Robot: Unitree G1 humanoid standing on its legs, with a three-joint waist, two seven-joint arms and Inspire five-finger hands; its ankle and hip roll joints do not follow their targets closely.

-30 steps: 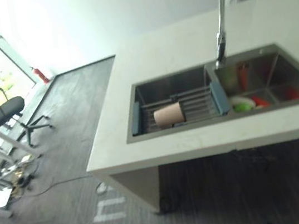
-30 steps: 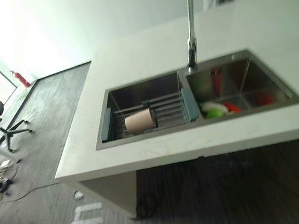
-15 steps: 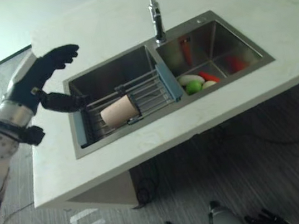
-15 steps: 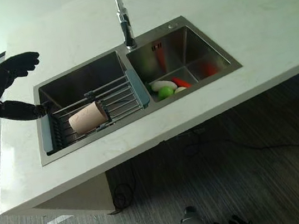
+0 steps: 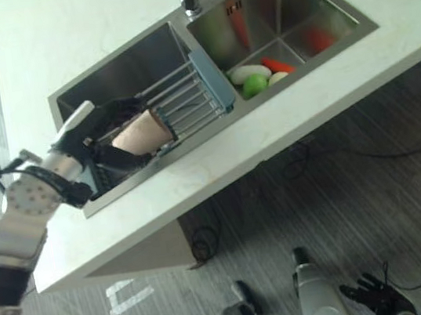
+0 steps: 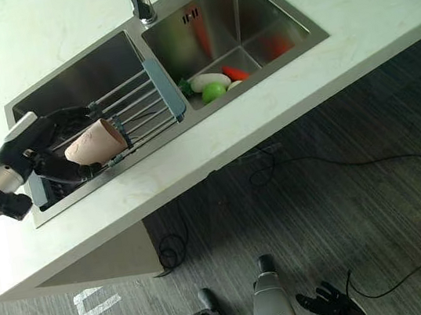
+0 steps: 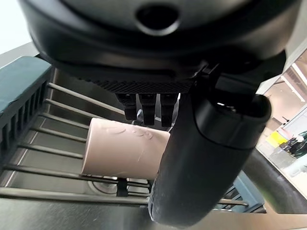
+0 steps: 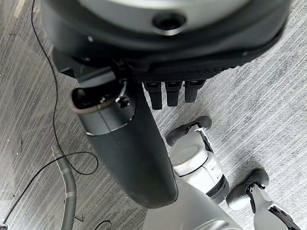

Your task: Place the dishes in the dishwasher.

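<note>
Pink cup [image 6: 94, 141] lies on its side on the wire rack [image 6: 134, 115] spanning the sink's left basin [image 6: 76, 77], its mouth away from the left hand [image 6: 40, 143], whose fingers reach over the cup and whose thumb sits beside it, curling round it though the grip does not look fully tight. Open room lies over the counter [image 6: 33, 33] beyond the basin, while the rack's blue end rail [image 6: 165, 89] borders the right basin [image 6: 234, 23], where green, white and red items [image 6: 214, 85] sit near its left wall. Down by the floor, the right hand [image 6: 333, 305] hangs with relaxed, spread fingers.
</note>
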